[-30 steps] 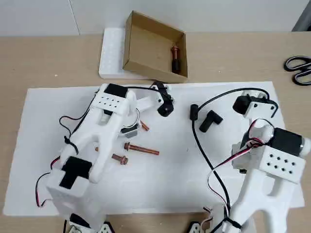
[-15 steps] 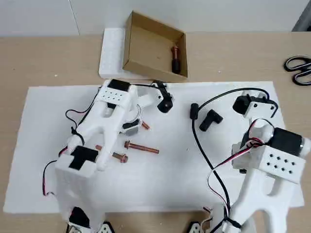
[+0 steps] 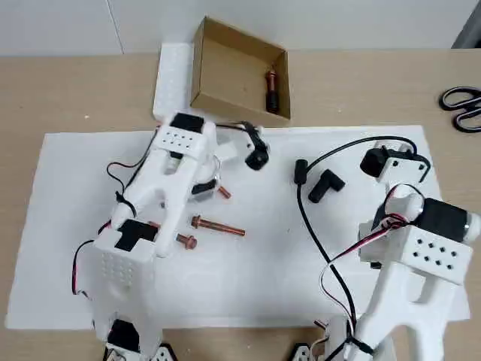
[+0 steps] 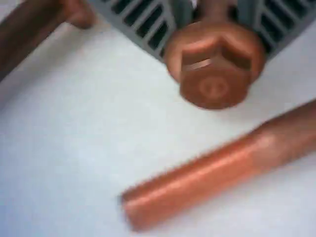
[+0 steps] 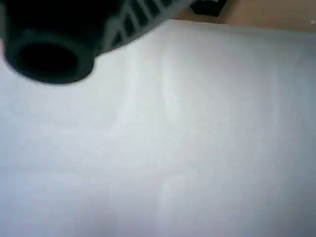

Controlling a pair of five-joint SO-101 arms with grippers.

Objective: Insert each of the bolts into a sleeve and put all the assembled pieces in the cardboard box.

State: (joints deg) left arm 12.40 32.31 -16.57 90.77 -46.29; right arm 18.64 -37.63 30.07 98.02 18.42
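My left gripper [image 4: 212, 17] was clenched on a short copper-coloured hex-head bolt [image 4: 213, 74], with the ribbed grey pads [image 4: 138, 19] pinching its shank just behind the head. Close beside it on the white foam sheet [image 4: 74, 148] lay a long copper-coloured bolt [image 4: 217, 177], near enough that I judged a straight lift wiser than a sideways drag. My right gripper [image 5: 69, 29] was closed on a black tubular plastic sleeve [image 5: 47, 54] whose open bore was plain to see, well apart from my left gripper across the sheet. Between the two grippers lay a loose black sleeve [image 3: 325, 186]. Beyond my left gripper, past the sheet's far edge, stood the open brown cardboard box [image 3: 225, 68] with one assembled piece [image 3: 272, 90] lying inside near its wall. To join them well, I reckoned I should bring the bolt's free tip level with the held bore and line up the two axes before contact. Then I should push slowly with both grips firm, since a tilted entry could jam or twist the bolt in the pads.
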